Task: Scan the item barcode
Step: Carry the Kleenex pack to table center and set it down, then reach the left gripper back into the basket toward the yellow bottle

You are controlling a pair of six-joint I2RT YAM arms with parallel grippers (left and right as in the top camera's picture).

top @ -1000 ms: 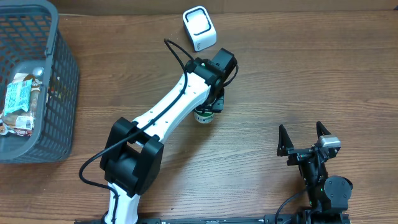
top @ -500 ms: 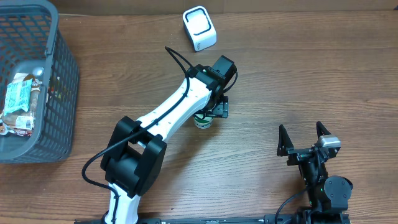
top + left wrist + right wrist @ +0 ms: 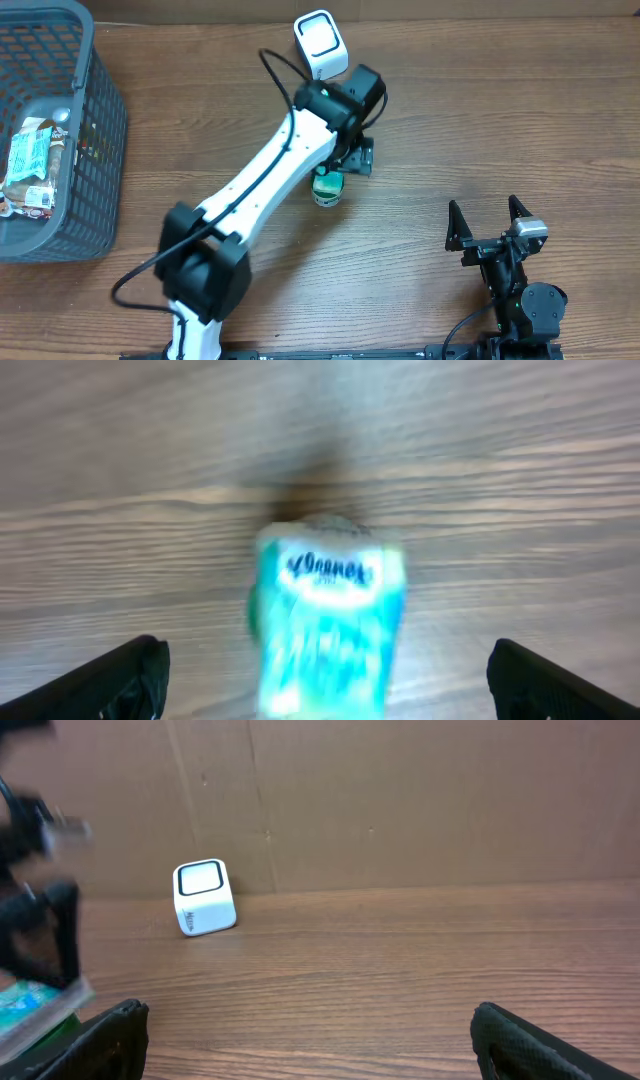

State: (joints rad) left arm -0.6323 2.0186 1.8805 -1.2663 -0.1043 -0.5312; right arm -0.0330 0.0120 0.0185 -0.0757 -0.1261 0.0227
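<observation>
The item, a small teal and white packet [image 3: 327,188], stands on a small round green can on the wooden table just in front of the white scanner [image 3: 320,45]. My left gripper [image 3: 352,158] hovers over the packet, open, with its fingers well apart on either side. In the left wrist view the packet [image 3: 328,625] is blurred and sits free between the two dark fingertips [image 3: 125,675], touching neither. My right gripper [image 3: 490,222] rests open near the table's front right, with nothing between its fingers. From the right wrist view the scanner [image 3: 204,897] shows at the back left against the cardboard wall.
A grey plastic basket [image 3: 100,130] at the far left holds several wrapped packets [image 3: 30,165]. A cardboard wall [image 3: 420,800] closes off the back of the table. The left arm [image 3: 270,190] stretches diagonally across the table's middle.
My left gripper has opened wide and let go of the packet, then risen straight up. The packet stays on the can. The right arm has not moved.
</observation>
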